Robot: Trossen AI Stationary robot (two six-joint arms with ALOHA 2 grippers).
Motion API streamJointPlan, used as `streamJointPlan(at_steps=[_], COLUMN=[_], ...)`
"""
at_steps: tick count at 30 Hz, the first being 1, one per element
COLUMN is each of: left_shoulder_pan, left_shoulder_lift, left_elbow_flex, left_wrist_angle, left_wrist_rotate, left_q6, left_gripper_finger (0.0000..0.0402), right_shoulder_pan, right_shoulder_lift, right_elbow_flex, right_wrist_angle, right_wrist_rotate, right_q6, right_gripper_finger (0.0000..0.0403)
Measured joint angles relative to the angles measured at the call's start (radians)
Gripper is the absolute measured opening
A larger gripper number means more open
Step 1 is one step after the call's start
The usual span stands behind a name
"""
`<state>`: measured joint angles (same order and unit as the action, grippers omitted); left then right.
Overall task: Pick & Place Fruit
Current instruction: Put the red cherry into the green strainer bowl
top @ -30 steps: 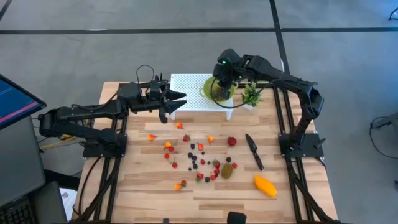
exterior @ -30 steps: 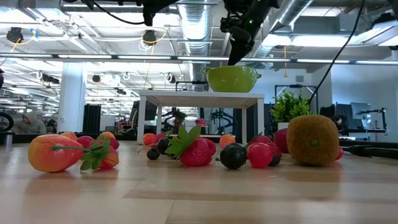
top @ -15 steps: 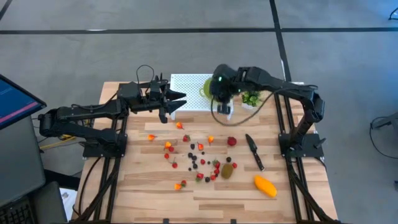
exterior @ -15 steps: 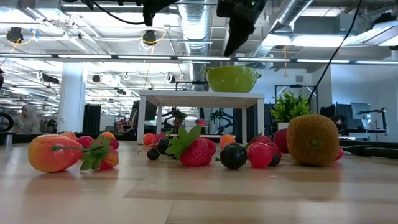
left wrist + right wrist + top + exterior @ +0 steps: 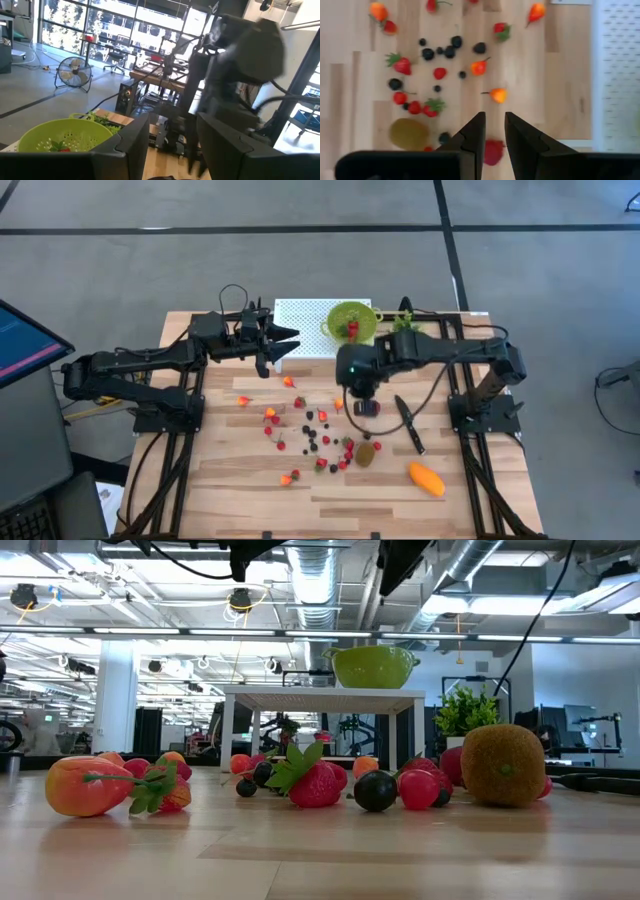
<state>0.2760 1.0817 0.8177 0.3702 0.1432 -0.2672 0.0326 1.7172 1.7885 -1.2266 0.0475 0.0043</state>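
Right gripper [image 5: 493, 131], fingers slightly apart and empty, hovers over a red strawberry [image 5: 492, 151]; light, slippery, so pinch its middle; left gripper [image 5: 283, 343] waits at ten o'clock, fingers apart

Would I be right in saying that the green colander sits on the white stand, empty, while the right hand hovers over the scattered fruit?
Not quite: the green colander is not empty. The high view shows a red piece of fruit inside it. The rest holds: it sits on the white stand, and the right hand hovers over the scattered fruit on the table.
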Motion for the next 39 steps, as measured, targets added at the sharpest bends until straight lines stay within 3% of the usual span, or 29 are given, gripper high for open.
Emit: streamJointPlan(at_steps=[12,22,33,39], left_shoulder_pan=[0.0,0.0,0.0,0.0], left_shoulder_lift=[0.0,0.0,0.0,0.0], left_elbow_flex=[0.0,0.0,0.0,0.0], left_wrist_angle=[0.005,0.006,0.006,0.006], left_wrist_rotate=[0.0,0.0,0.0,0.0], left_q6=[0.0,0.0,0.0,0.0], left_gripper_finger=[0.0159,0.0159,0.0159,0.0159], right_shoulder_pan=[0.193,0.354,0.393,0.392], right_shoulder_lift=[0.0,0.001,0.001,0.001], right_elbow_flex=[-0.008,-0.23,-0.46,-0.538], right_wrist_angle=[-0.096,-0.033,0.088,0.16], right_wrist_rotate=[0.005,0.078,0.081,0.081], right_q6=[0.292,0.465,0.551,0.589], right_gripper_finger=[0.0066,0.0066,0.0069,0.0111])
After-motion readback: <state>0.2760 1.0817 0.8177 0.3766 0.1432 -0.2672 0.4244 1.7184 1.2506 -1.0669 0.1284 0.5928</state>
